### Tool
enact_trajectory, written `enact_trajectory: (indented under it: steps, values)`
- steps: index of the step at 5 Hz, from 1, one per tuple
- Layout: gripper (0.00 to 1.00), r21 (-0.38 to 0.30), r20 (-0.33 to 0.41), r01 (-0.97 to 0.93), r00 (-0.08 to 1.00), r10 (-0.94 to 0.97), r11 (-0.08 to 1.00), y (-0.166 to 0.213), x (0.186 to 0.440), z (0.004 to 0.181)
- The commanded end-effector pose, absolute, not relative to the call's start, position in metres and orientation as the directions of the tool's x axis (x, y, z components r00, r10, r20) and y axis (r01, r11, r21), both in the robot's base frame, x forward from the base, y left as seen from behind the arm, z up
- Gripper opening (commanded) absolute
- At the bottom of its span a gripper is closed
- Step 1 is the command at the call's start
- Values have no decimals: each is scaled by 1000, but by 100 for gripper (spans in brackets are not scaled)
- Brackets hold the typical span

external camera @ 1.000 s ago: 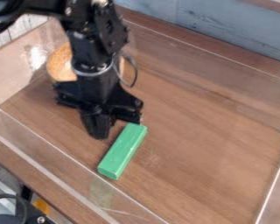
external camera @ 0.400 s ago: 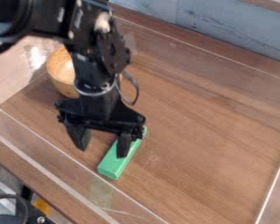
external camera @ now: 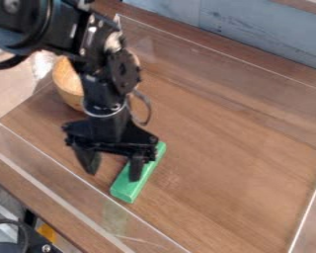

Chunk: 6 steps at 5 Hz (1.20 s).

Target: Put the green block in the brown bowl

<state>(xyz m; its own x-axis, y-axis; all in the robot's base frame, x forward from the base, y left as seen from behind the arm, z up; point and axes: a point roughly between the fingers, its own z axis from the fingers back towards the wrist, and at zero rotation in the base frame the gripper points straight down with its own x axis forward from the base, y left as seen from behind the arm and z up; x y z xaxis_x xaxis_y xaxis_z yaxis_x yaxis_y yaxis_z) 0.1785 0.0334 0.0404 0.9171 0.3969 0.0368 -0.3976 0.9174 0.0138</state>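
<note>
The green block (external camera: 137,175) lies flat on the wooden table, angled from lower left to upper right. My gripper (external camera: 116,164) points straight down over the block's upper half, open wide, with one finger (external camera: 88,161) left of the block and the other (external camera: 142,161) over its middle. Nothing is held between the fingers. The brown bowl (external camera: 66,85) sits behind the arm at the upper left, mostly hidden by the black arm.
A clear low wall (external camera: 213,59) rings the wooden table (external camera: 240,148). The front edge (external camera: 68,212) runs just below the block. A grey-blue panel (external camera: 253,25) stands at the back.
My gripper went from shut to wide open and sank toward the block, shifting slightly left. The block has not moved.
</note>
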Motion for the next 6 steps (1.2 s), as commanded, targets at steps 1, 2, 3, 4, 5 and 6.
enact_trajectory:
  steps: [1, 2, 3, 4, 5, 6]
  values:
    - [100, 6, 50, -402, 915, 401, 916, 31, 186, 44]
    - [0, 4, 46, -403, 914, 402, 915, 28, 190, 45]
    - [0, 1, 45, -357, 933, 356, 934, 28, 193, 49]
    - [0, -19, 49, -309, 950, 310, 951, 29, 195, 65]
    - [0, -57, 73, -325, 941, 329, 944, 29, 204, 92]
    - [0, -89, 90, -366, 923, 373, 926, 42, 215, 118]
